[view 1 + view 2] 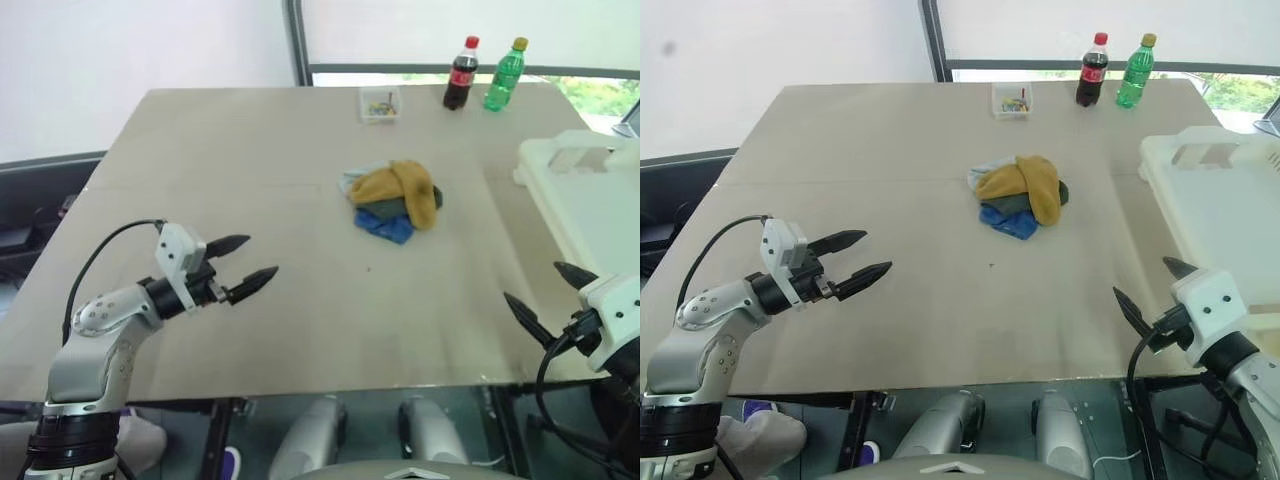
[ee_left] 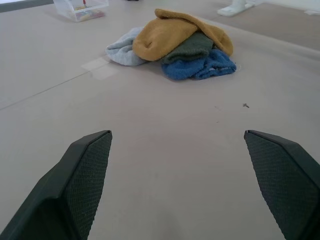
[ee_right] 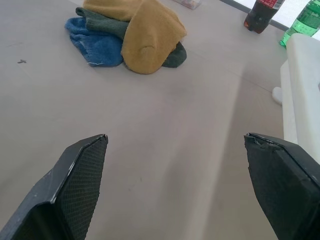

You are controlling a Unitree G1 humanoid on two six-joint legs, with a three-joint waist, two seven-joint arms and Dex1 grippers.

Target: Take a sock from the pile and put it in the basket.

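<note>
I see the basket [image 1: 1225,200] at the desk's [image 1: 890,150] right edge, cream-white with a thick rim and a handle cut-out; I cannot make out its inside. A small clear box [image 1: 380,103] at the far edge holds small colourful bits. Beside it stand a cola bottle [image 1: 461,74] and a green bottle [image 1: 505,74]. My right wrist view catches both bottles and the basket's rim; my left wrist view catches the clear box. The pile [image 1: 394,200] lies mid-desk, apart from the basket: a mustard sock draped over dark green, blue and pale grey-blue ones. My left pincer [image 1: 250,262] and right pincer [image 1: 1148,288] both hover spread wide, holding nothing, well short of the pile.
</note>
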